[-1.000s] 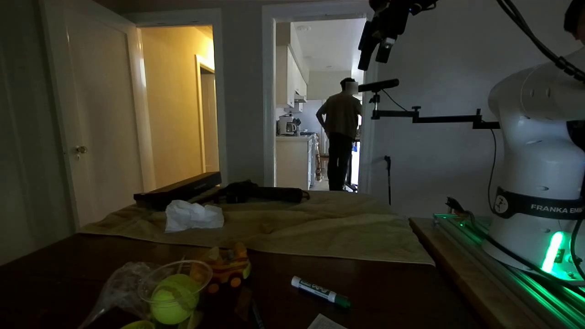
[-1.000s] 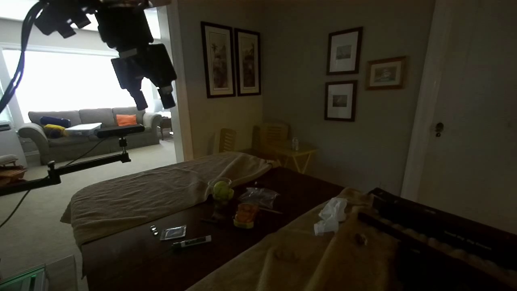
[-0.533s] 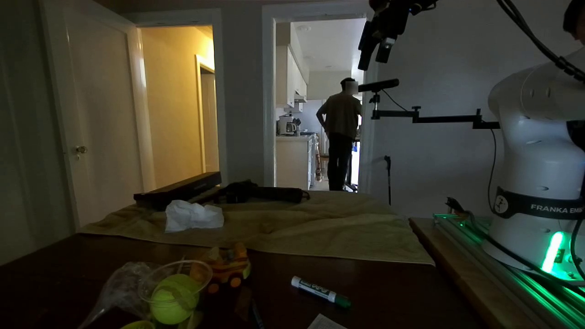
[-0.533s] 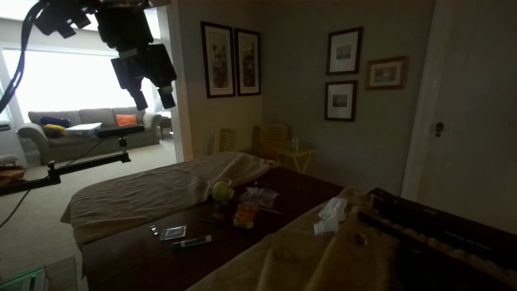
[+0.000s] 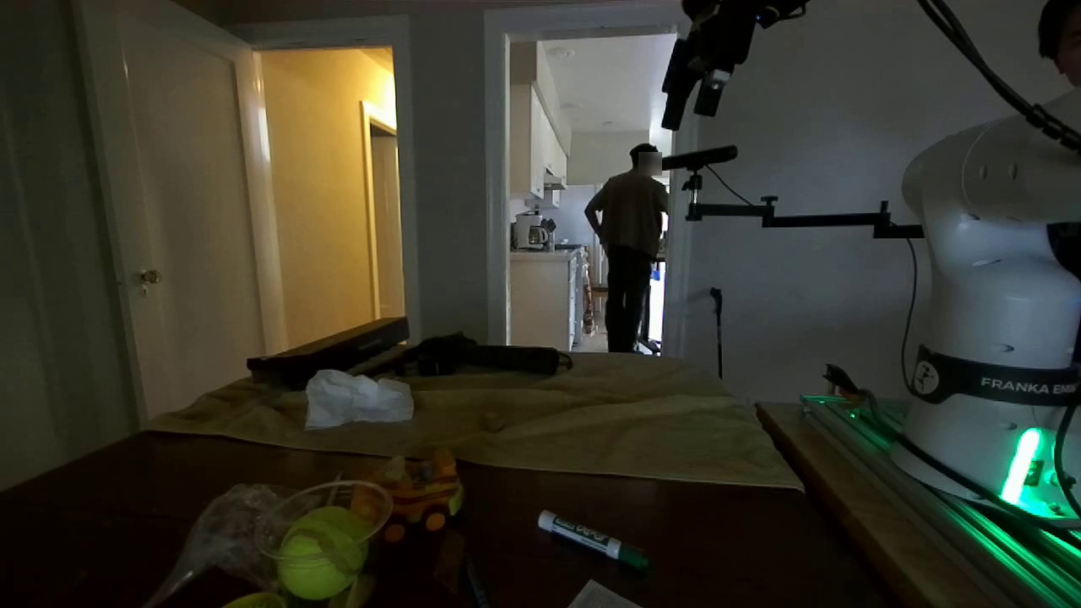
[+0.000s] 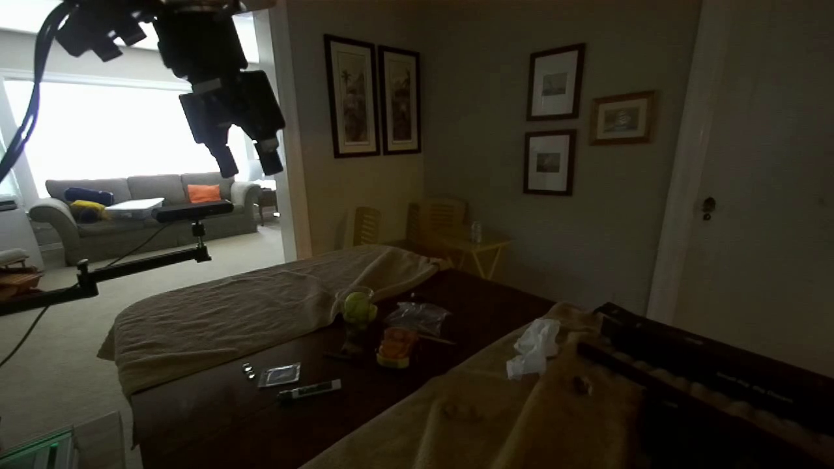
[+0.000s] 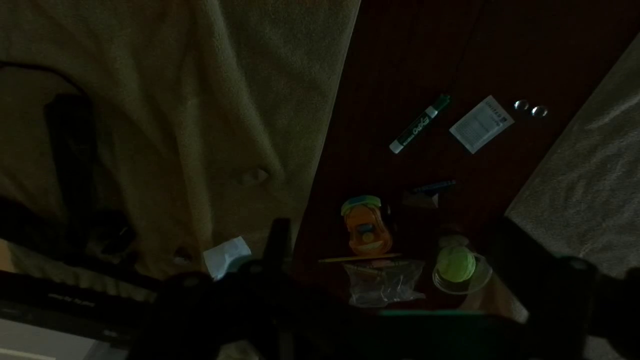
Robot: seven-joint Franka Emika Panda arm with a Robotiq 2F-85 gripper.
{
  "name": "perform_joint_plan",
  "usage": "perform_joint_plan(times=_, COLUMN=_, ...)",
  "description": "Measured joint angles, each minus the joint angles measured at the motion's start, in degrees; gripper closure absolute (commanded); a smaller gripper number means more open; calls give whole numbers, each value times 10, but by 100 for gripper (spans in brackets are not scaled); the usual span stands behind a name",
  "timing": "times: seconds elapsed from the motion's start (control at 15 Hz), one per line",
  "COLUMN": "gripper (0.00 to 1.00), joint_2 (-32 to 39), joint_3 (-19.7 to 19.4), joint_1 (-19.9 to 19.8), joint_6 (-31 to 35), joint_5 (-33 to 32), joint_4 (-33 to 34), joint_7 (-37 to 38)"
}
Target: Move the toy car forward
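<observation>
The toy car is orange with yellow-green trim. It sits upright on the dark table in both exterior views (image 5: pixel 426 494) (image 6: pixel 395 346) and in the wrist view (image 7: pixel 367 230). A pencil and a clear plastic bag lie against or close to one end of it. In an exterior view the clear cup with a ball partly covers the car. My gripper is open and empty, high above the table and well apart from the car, in both exterior views (image 5: pixel 691 121) (image 6: pixel 250 168). In the wrist view its dark fingers (image 7: pixel 392 225) stand wide apart on either side of the car.
A clear cup with a yellow-green ball (image 7: pixel 456 264), the plastic bag (image 7: pixel 384 282) and the pencil (image 7: pixel 360 258) lie near the car. A green marker (image 5: pixel 591 538), a white packet (image 7: pixel 481 124) and a crumpled tissue (image 6: pixel 534 348) lie around. Beige cloths (image 6: pixel 247 312) cover parts of the table.
The arm, gripper and toy car have not visibly moved. A person's head at the right edge of an exterior view has come slightly further into view.
</observation>
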Motion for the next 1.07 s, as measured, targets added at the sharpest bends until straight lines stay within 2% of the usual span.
perform_joint_plan(times=0.33, gripper=0, joint_2=1, joint_3=-1, joint_1=0, joint_6=3, joint_5=0, joint_4=0, joint_7=0)
perform_joint_plan(times=0.47, gripper=0, joint_2=3, joint_3=-8, joint_1=1, joint_6=26, joint_5=0, joint_4=-6, joint_7=0)
perform_joint_plan(times=0.8, gripper=0, joint_2=26, joint_3=-39, joint_1=1, joint_6=139, joint_5=0, joint_4=-39, joint_7=-37)
perform_joint_plan(times=1.07, gripper=0, joint_2=65, joint_3=-72, joint_1=16, joint_6=218, joint_5=0, joint_4=-49, joint_7=-114)
